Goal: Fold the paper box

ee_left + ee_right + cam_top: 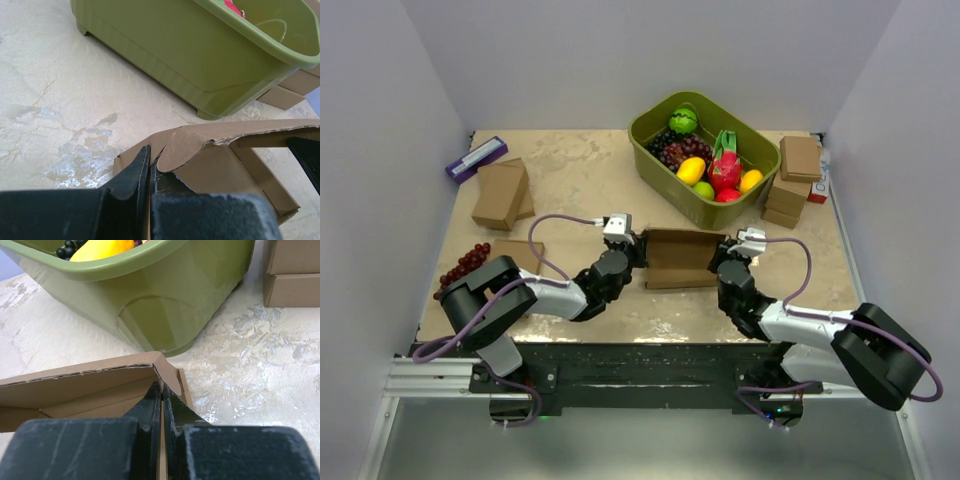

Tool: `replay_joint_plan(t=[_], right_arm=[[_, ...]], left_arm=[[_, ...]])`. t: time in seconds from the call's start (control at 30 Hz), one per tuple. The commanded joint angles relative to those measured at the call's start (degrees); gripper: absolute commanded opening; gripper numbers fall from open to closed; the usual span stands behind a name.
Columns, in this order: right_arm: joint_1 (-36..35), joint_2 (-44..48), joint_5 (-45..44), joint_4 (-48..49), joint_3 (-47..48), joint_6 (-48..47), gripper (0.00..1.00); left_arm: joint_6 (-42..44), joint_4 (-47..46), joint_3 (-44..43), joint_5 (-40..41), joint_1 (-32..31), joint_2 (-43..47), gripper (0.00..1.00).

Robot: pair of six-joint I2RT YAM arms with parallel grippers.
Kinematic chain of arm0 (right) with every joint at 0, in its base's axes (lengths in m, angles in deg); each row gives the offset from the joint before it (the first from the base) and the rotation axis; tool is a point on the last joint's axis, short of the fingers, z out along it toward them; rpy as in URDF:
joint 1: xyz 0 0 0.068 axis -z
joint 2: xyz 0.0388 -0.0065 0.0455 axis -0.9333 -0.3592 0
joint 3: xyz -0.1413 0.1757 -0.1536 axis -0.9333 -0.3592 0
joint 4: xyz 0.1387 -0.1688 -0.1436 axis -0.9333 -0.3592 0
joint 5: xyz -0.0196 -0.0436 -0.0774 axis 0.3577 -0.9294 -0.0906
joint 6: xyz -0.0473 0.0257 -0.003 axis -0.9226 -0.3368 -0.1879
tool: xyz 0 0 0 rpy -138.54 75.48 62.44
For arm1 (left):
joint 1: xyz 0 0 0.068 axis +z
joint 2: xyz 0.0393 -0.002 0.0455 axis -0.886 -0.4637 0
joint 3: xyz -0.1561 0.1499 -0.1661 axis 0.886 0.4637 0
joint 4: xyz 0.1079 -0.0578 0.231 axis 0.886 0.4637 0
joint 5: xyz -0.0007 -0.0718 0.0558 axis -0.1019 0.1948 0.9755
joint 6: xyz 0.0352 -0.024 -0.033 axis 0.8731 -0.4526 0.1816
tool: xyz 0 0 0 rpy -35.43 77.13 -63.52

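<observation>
The paper box (682, 258) is a brown cardboard mailer, partly folded up, in the middle of the table between my two arms. My left gripper (636, 248) is shut on the box's left side wall; in the left wrist view the jaws (149, 167) pinch thin cardboard and a rounded flap (200, 145) curls over them. My right gripper (722, 253) is shut on the box's right side wall; in the right wrist view the jaws (162, 392) pinch the wall under a bent corner flap (167, 371). The box's inside (75, 395) is open.
An olive-green tub (703, 158) of toy fruit stands just behind the box, close in both wrist views (200, 45) (150, 295). Small thick cardboard boxes sit at the right (794, 180) and back left (502, 194). Toy grapes (465, 263) lie at the left, a purple item (475, 158) at the back left.
</observation>
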Motion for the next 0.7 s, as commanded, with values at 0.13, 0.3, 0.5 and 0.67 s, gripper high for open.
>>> replay_joint_plan(t=[0.13, 0.3, 0.5, 0.67], right_arm=[[-1.9, 0.3, 3.7, -2.8, -1.2, 4.1, 0.0], [-2.0, 0.4, 3.4, -3.0, -1.3, 4.1, 0.0], [-2.0, 0.5, 3.2, -2.9, -1.6, 4.4, 0.0], [-2.0, 0.1, 3.2, -2.8, -1.6, 4.5, 0.0]], left_arm=[[-5.6, 1.4, -5.6, -6.9, -3.0, -2.6, 0.0], [-4.8, 1.9, -7.3, -7.3, -4.0, -3.6, 0.0], [-6.1, -0.2, -7.3, -8.1, -4.4, -5.8, 0.0], [-4.3, 0.0, -9.6, -8.8, -4.5, -5.6, 0.0]])
